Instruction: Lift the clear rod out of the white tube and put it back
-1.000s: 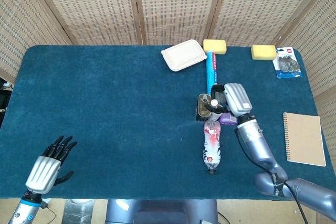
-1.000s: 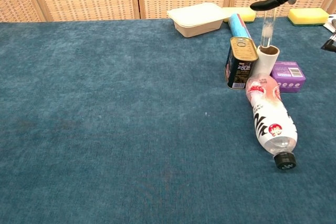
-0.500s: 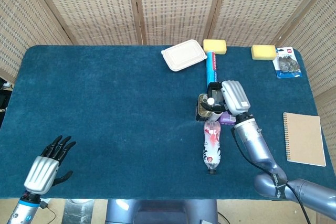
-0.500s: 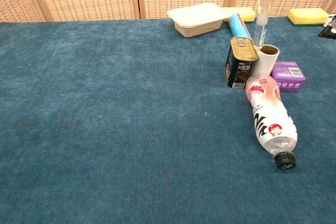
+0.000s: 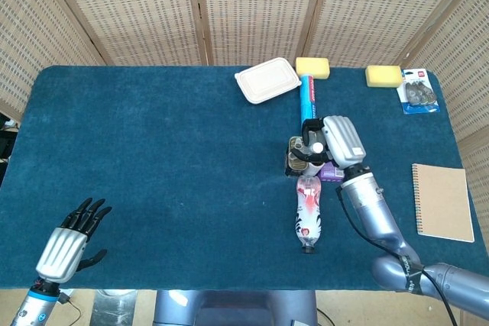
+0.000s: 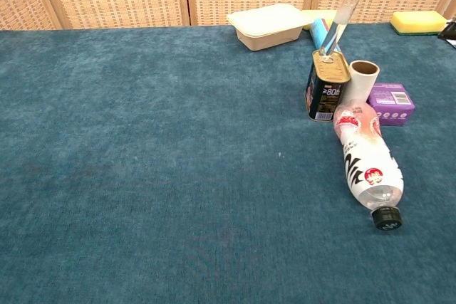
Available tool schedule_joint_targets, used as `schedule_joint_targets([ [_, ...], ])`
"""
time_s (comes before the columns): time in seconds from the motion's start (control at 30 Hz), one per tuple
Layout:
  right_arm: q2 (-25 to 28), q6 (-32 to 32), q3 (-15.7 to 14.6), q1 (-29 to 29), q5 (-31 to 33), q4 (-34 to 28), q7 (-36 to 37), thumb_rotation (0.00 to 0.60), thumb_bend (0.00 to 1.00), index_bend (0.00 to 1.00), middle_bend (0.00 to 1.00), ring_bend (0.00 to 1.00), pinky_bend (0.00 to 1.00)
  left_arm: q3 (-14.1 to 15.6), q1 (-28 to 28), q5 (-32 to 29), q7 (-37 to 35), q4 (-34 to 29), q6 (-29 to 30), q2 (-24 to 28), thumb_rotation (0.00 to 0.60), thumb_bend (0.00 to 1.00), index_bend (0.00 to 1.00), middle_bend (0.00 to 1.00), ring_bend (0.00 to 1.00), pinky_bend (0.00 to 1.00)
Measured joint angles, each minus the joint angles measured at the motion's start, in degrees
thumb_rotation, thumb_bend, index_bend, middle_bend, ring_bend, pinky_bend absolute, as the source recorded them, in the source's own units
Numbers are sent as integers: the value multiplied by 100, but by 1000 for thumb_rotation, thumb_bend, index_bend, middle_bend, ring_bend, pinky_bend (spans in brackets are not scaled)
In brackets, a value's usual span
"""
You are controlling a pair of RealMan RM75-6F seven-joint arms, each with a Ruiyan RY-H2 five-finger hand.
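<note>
The right hand grips the clear rod, tilted, clear of the white tube. Lowered so, its tip may hit the tin. The left hand lies open.

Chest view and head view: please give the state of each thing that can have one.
Clear rod: out of the tube, tilted, held.
White tube: upright, empty.
Right hand: holds the rod.
Left hand: empty, fingers apart.
Plastic bottle: lying, capped.
White box: closed.
</note>
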Motion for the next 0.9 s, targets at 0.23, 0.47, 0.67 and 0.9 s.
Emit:
schedule_joint_targets([
  [0.23,124,32,-202,-78,-127,-321,-181,600,287,817,908,894,802,12,-13,25,-64,62,1,-25,600,163,104,98,29,210],
  [0.47,326,-1,-453,-135,-412,-473,-445,600,293,817,928,913,811,16,-3,36,-185,137,60,-24,600,163,104,97,29,210],
  [0.67,380,215,-227,-98,-147,-177,-858,600,302,818,933,920,814,15,-10,19,-304,226,48,-49,600,163,104,98,29,210],
  [0.9,859,189,-320,-195,-271,-710,-1111,600,303,817,934,921,813,15,-21,32,-373,280,74,-69,600,164,104,97,29,211],
])
